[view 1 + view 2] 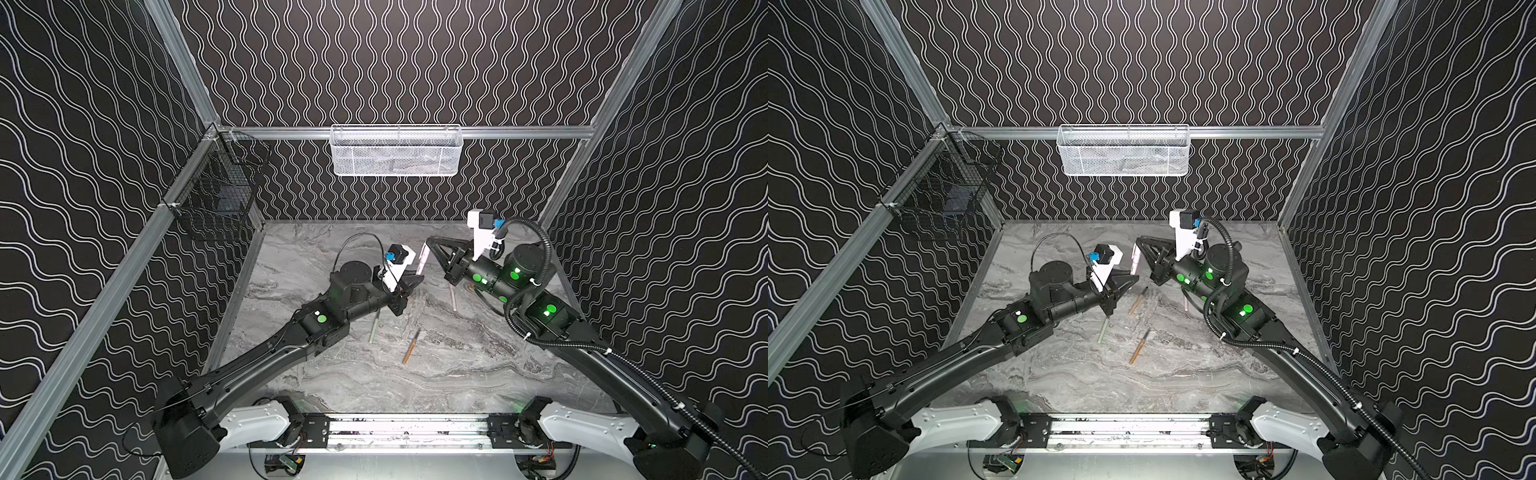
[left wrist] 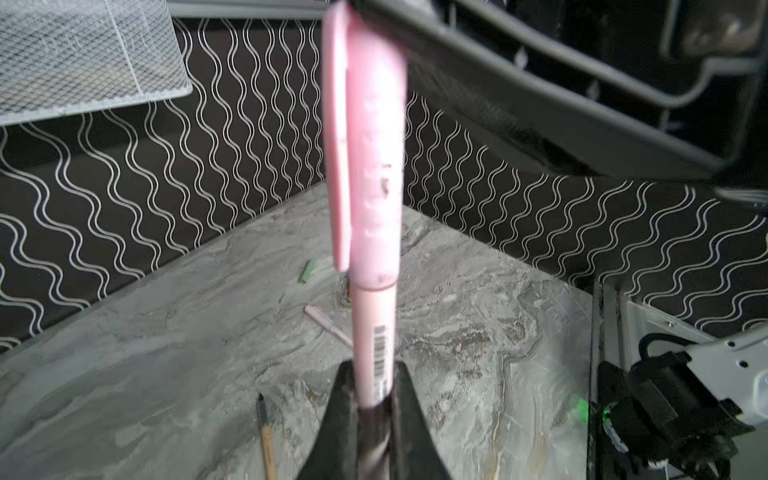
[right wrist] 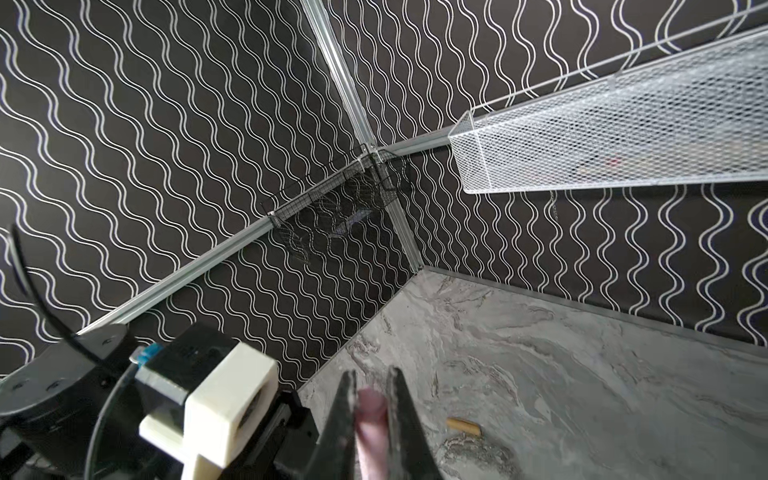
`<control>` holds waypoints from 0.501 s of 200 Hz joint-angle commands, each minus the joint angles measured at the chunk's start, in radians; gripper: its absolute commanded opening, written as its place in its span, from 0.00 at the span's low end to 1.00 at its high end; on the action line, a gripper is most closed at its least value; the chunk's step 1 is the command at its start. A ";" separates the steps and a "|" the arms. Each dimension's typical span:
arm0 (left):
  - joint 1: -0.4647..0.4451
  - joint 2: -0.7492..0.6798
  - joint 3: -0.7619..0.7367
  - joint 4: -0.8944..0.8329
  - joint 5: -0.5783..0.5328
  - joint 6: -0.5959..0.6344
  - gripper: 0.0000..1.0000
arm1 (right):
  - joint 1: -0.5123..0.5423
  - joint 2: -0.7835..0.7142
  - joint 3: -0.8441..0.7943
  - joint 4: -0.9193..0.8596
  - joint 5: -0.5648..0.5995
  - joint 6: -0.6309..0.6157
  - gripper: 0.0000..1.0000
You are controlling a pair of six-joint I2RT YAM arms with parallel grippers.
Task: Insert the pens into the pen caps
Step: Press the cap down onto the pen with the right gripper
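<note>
The grey marbled surface [image 1: 478, 374] fills the floor of the cell, and a white mesh basket [image 1: 395, 151] hangs on the back wall above it. Over the far middle of the surface the left tool [image 1: 417, 277] and the right tool [image 1: 430, 242] meet almost tip to tip.

In the left wrist view, the left tool's jaws are clamped on the barcoded barrel of a pale pink pen [image 2: 372, 328]. The barrel runs into the open mouth of a pink cap [image 2: 374, 166], whose far end reaches the right tool. The right wrist view shows that tool pinched together on the cap's end.

Nearer the camera, a green pen [image 1: 374, 328], a tan-orange pen [image 1: 411, 347] and a second pink pen [image 1: 453, 297] lie on the surface. A second tan-orange pen [image 1: 1137, 301] shows in a top view, just beside the left tool. Only the left wrist view shows a green cap [image 2: 309, 270], and only the right wrist view a tan-orange cap [image 3: 463, 426]. Both lie loose.
</note>
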 commanded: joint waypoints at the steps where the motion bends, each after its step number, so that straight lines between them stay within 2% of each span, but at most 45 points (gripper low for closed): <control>1: 0.005 -0.001 0.050 0.716 -0.009 -0.004 0.00 | 0.007 0.014 -0.030 -0.274 -0.089 0.006 0.05; 52: 0.010 -0.029 0.016 0.701 0.024 0.009 0.00 | 0.006 0.010 -0.022 -0.265 -0.079 0.004 0.05; 100: 0.028 -0.049 0.005 0.674 0.053 0.014 0.00 | 0.006 0.052 -0.016 -0.221 -0.135 0.031 0.07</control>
